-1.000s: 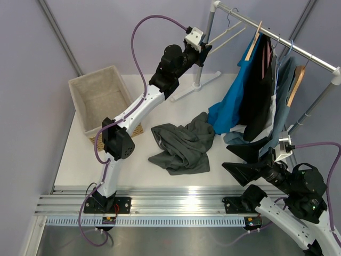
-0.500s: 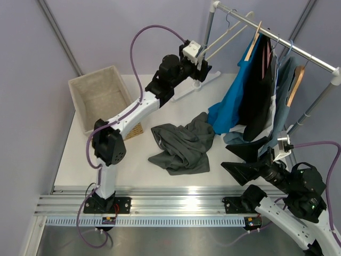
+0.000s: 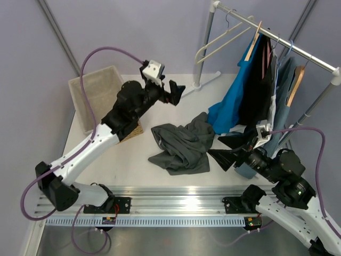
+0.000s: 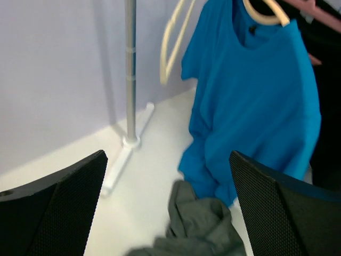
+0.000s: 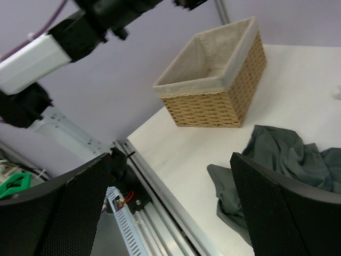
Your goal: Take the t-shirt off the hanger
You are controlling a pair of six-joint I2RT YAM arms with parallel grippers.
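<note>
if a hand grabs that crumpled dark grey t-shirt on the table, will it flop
Probably yes: the crumpled dark grey cotton t-shirt lies in soft folds, so it should hang limp from any pinch. It looks thin, so likely light. Pushed, it would likelier bunch than slide whole.

The t-shirt point(image 5: 285, 157) lies crumpled near a wicker basket point(image 5: 213, 104).

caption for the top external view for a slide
Grey t-shirt crumpled on table, bare hanger on rail; left gripper and right gripper open.
</note>
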